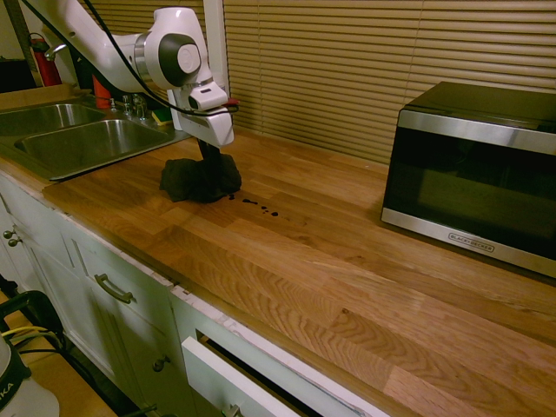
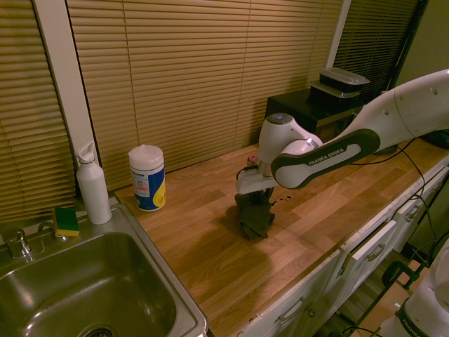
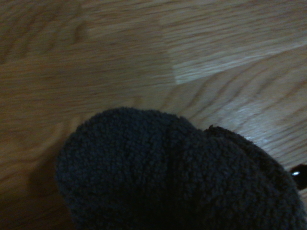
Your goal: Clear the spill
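A dark grey-black cloth (image 1: 200, 181) sits bunched on the wooden countertop (image 1: 347, 287), and my gripper (image 1: 208, 155) comes down onto its top, shut on the cloth. The spill (image 1: 261, 207) is a short trail of small dark drops on the wood just to the cloth's right, towards the microwave. In the second exterior view the cloth (image 2: 254, 214) hangs under the gripper (image 2: 256, 196), with the spill (image 2: 284, 201) beside it. In the wrist view the fuzzy cloth (image 3: 163, 172) fills the lower half, and a shiny dark drop (image 3: 300, 176) shows at the right edge.
A black and steel microwave (image 1: 478, 169) stands on the counter's right. A steel sink (image 1: 78, 139) lies at the other end, with a wipes canister (image 2: 147, 177), a white bottle (image 2: 92, 186) and a sponge (image 2: 66, 221) behind it. Blinds cover the back wall.
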Robot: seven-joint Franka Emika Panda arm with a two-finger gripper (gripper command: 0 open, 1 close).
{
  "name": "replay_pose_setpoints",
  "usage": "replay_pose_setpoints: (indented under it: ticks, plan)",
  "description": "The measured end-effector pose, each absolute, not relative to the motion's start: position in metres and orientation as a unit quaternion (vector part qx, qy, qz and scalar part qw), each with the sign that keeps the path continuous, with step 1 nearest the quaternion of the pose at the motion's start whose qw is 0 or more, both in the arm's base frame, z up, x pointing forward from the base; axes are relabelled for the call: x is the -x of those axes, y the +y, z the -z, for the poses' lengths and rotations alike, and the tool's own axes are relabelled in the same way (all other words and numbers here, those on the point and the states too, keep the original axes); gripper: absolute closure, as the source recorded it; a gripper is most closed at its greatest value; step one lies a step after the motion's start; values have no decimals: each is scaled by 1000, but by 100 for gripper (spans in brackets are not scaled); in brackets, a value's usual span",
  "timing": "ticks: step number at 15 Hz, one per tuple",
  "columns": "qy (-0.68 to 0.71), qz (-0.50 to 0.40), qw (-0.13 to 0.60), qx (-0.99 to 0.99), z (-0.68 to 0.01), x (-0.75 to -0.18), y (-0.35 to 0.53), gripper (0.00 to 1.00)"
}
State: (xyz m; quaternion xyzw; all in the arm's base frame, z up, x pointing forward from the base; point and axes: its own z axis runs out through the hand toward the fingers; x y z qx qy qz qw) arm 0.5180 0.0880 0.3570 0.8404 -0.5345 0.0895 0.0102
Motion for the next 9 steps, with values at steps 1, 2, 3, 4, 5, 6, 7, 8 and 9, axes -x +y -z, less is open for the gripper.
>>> replay_pose_setpoints:
  ticks: [1, 2, 3, 4, 5, 6, 7, 8, 9]
  plan:
    - [-542, -90, 13, -836, -357, -517, 77, 100]
    - [-549, -91, 15, -831, -356, -517, 66, 100]
    - [-557, -92, 16, -826, -356, -517, 54, 100]
    - [-564, -93, 16, -821, -355, -516, 43, 100]
    - [-570, -93, 18, -816, -355, -517, 30, 100]
    - [-578, -92, 19, -810, -354, -517, 17, 100]
    - [-585, -92, 21, -805, -353, -516, 5, 100]
    - [-591, -91, 23, -801, -353, -515, -6, 100]
    - [-595, -91, 24, -798, -353, -515, -15, 100]
